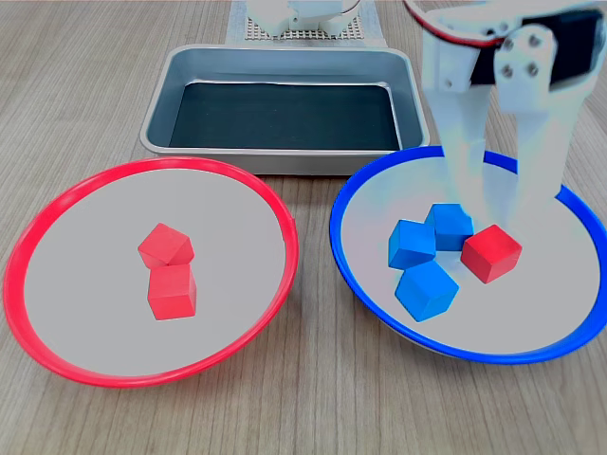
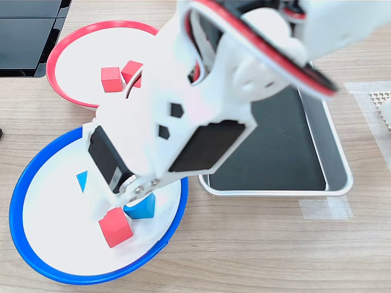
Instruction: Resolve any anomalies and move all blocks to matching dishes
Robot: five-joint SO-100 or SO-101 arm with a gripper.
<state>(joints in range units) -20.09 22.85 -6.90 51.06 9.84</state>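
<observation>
In the first exterior view the blue-rimmed dish (image 1: 541,318) on the right holds three blue blocks (image 1: 427,290) and one red block (image 1: 491,252). The red-rimmed dish (image 1: 85,256) on the left holds two red blocks (image 1: 172,291). My white gripper (image 1: 498,207) reaches down into the blue-rimmed dish, open, its fingertips straddling the space just behind the red block. In the second exterior view the arm hides part of the blue-rimmed dish (image 2: 49,226). There the red block (image 2: 115,226) lies just below the gripper (image 2: 119,207), with one blue block (image 2: 142,209) beside it. The red-rimmed dish (image 2: 85,55) is at upper left.
A grey metal tray with a dark bottom (image 1: 285,114) stands behind the dishes with nothing in it, seen to the right in the second exterior view (image 2: 293,159). A white perforated mat (image 1: 303,33) lies beyond it. A black object (image 2: 24,36) sits at the second exterior view's top left.
</observation>
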